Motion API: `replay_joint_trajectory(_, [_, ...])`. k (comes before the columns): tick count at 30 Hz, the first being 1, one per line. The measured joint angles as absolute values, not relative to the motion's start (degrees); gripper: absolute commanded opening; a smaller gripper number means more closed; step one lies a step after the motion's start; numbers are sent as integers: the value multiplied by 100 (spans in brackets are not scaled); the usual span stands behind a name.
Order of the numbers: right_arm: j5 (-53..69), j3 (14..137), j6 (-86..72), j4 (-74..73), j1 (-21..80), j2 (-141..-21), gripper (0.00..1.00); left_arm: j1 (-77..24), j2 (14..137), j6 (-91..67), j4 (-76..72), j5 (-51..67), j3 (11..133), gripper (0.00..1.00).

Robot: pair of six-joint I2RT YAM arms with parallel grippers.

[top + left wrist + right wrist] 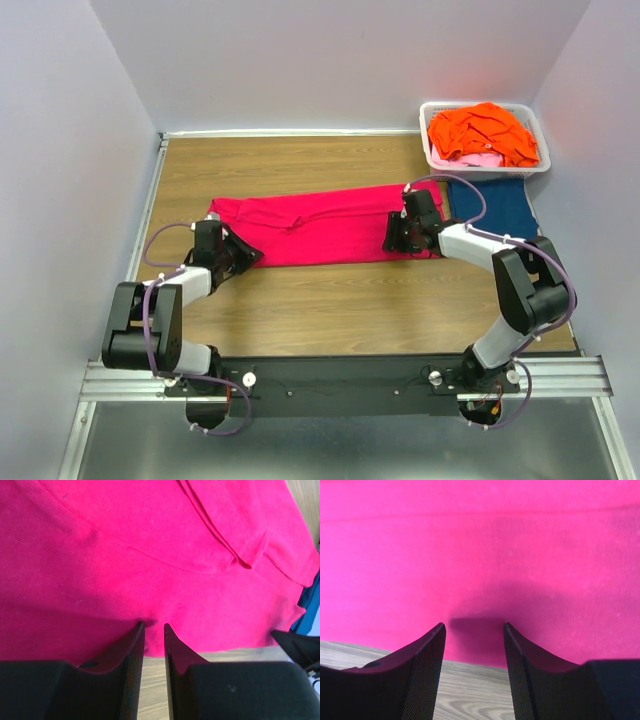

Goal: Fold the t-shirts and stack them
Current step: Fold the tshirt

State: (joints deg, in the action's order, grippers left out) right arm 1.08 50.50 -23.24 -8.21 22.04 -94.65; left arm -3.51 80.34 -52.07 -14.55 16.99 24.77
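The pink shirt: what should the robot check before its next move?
1. The pink shirt lies spread as a long strip on the table: ok.
2. The right claw is open at the shirt's near edge: ok.
3. The left claw has hold of the near edge: cannot tell; its fingers are almost together at the hem.
4. One claw is at each end of the shirt: ok.
5. The blue shirt is clear of the pink one: cannot tell; it lies right beside that end, partly behind the right arm.
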Motion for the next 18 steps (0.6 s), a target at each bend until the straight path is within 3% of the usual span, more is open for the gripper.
replay_joint_trajectory(11, [110,5068,-2285,-930,2204,-9504,57,-351,6895,-5081,-123,484,3284,31])
replay_joint_trajectory(18, [156,5264,-2202,-1201,2204,-9618,57,-344,8038,-4676,69,84,3791,29])
